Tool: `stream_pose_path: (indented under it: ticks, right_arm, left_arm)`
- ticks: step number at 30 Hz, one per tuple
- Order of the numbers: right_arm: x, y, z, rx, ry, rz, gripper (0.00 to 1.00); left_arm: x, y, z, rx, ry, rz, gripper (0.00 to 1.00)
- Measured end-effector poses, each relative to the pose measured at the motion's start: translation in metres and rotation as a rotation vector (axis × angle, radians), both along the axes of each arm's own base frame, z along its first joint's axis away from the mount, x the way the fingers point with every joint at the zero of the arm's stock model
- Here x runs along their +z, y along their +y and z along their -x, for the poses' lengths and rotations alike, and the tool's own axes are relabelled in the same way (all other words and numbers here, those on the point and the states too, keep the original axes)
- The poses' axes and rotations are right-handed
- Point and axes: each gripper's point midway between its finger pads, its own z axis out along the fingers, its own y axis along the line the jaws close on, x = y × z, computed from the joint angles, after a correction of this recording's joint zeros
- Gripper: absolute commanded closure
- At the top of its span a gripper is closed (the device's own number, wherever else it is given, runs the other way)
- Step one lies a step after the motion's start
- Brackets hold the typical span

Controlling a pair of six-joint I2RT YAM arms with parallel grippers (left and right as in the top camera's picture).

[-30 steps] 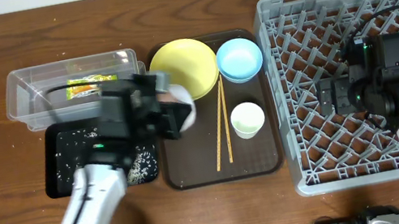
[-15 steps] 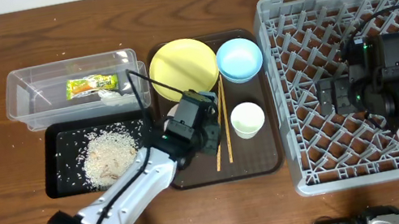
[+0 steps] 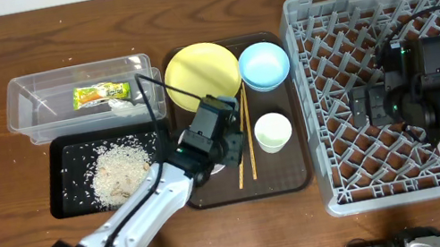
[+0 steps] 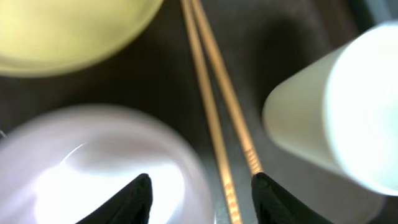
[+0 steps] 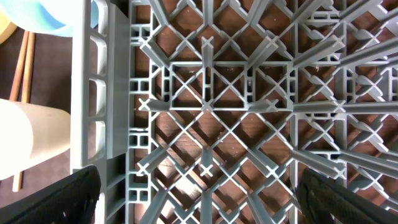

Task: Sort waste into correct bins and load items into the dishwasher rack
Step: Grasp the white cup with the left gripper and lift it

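**Three waste items binned, zero dishes racked**

Waste side looks finished, going by the overhead view. The green-and-yellow wrapper [image 3: 101, 93] and the white tissue scrap [image 3: 119, 103] lie in the clear tub [image 3: 32, 88]. The rice grains [image 3: 119, 168] sit in a heap in the black tray [image 3: 66, 205], with loose grains scattered around the heap. I judge sorting done, if that split of bins is the intended one.

Loading has not started. The dishwasher rack [image 3: 303, 27] holds no dishes; only its pegs and lattice show. All five items are on the brown serving tray [image 3: 289, 182] on the counter [image 3: 2, 225]:
- yellow plate [image 3: 202, 74] at the far end
- blue bowl [image 3: 264, 65] just beside the plate
- white cup [image 3: 272, 131]
- chopsticks [image 3: 247, 132] lying between the plate and the cup
- white bowl [image 4: 93, 168] at the near left, mostly hidden under my left arm from above

The left gripper [image 4: 202, 199] hangs low over the white bowl. Its fingers [image 4: 140, 196] are moderately apart, straddling the bowl's rim and the chopsticks beside it, and they clamp nothing that I can see. The right gripper [image 5: 202, 199] waits over the rack's left part with its fingers spread wide and nothing between them.

Estimate: roughly half done. What remains is five transfers into the rack. The thin chopsticks look like the fiddliest pick, and they may slip through the lattice base.
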Motion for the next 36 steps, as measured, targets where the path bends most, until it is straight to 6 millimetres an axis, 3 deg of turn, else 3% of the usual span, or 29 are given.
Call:
stream_pose_path:
  ticks: [5,8,11,15,18,23,26,36]
  right_arm:
    - [0.000,0.000,0.000,0.000,0.000,0.000,0.01]
    - [0.000,0.000,0.000,0.000,0.000,0.000,0.01]
    - [0.000,0.000,0.000,0.000,0.000,0.000,0.01]
    - [0.000,0.000,0.000,0.000,0.000,0.000,0.01]
    - [0.000,0.000,0.000,0.000,0.000,0.000,0.01]
    - [0.000,0.000,0.000,0.000,0.000,0.000,0.01]
    - [0.000,0.000,0.000,0.000,0.000,0.000,0.01]
    - [0.000,0.000,0.000,0.000,-0.002,0.000,0.01]
  left_arm:
    - [0.055,-0.018,-0.020,-0.010,-0.137,0.115,0.40]
    - [0.072,-0.028,-0.025,-0.030,-0.176,0.169,0.40]
    - [0.065,-0.034,-0.021,-0.049,-0.156,0.169,0.40]
    - [0.039,-0.043,-0.015,-0.076,-0.095,0.134,0.44]
    - [0.013,-0.049,-0.008,-0.081,-0.030,0.107,0.55]
    - [-0.011,-0.054,-0.001,-0.086,0.033,0.084,0.87]
    - [-0.015,-0.054,0.000,-0.080,0.050,0.080,0.94]
    - [-0.006,-0.050,-0.004,-0.052,0.042,0.101,0.94]
